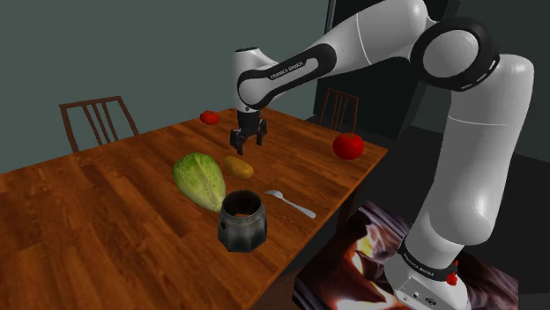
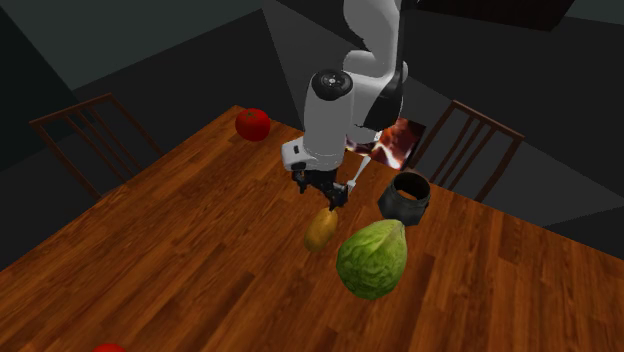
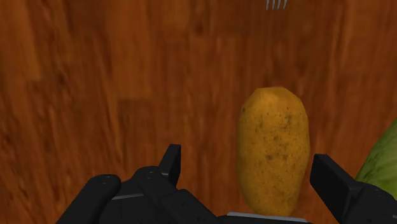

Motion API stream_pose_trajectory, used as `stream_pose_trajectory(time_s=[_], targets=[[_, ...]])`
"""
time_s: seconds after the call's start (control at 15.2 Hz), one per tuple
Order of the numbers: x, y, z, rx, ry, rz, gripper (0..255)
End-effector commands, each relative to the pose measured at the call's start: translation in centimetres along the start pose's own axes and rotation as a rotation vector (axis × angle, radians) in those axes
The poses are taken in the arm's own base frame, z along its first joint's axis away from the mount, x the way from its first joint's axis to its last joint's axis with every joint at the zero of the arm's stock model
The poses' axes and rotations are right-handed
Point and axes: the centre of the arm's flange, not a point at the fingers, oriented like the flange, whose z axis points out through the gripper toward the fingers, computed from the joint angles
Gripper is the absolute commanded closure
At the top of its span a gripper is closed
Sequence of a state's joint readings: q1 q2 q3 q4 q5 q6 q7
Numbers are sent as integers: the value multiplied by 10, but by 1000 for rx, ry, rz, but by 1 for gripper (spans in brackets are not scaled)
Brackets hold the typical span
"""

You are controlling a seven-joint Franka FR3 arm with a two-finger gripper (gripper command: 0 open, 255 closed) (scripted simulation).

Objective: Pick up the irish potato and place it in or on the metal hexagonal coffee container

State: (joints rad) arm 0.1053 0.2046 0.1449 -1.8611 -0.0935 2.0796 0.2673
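The fork (image 3: 276, 4) is cut off at its tines. The potato (image 3: 273, 149), on the table (image 1: 106, 202), is flanked untouched by the gripper's (image 1: 248, 139) parted fingers; in the shoulder view, the cabbage (image 1: 200, 180) is seen at its 8 o'clock, the coffee container (image 1: 241, 222) at 6.

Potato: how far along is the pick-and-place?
Done: approach only. The open gripper hangs above the potato, straddling it without touching. In hand: nothing; the potato lies on the table beside the cabbage. Left: descend, grasp, lift, carry to the dark coffee pot and set it in.
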Motion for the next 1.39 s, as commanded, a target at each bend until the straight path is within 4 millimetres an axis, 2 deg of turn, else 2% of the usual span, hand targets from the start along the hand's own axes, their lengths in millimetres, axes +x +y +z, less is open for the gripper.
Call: stream_pose_trajectory(time_s=[0.0,0.26,0.79,1.32], targets=[[18,-14,13,-2,5,-10,0],[54,-40,39,-6,16,-29,0],[57,-41,80,-6,16,-30,0],[57,-41,80,-6,16,-30,0]])
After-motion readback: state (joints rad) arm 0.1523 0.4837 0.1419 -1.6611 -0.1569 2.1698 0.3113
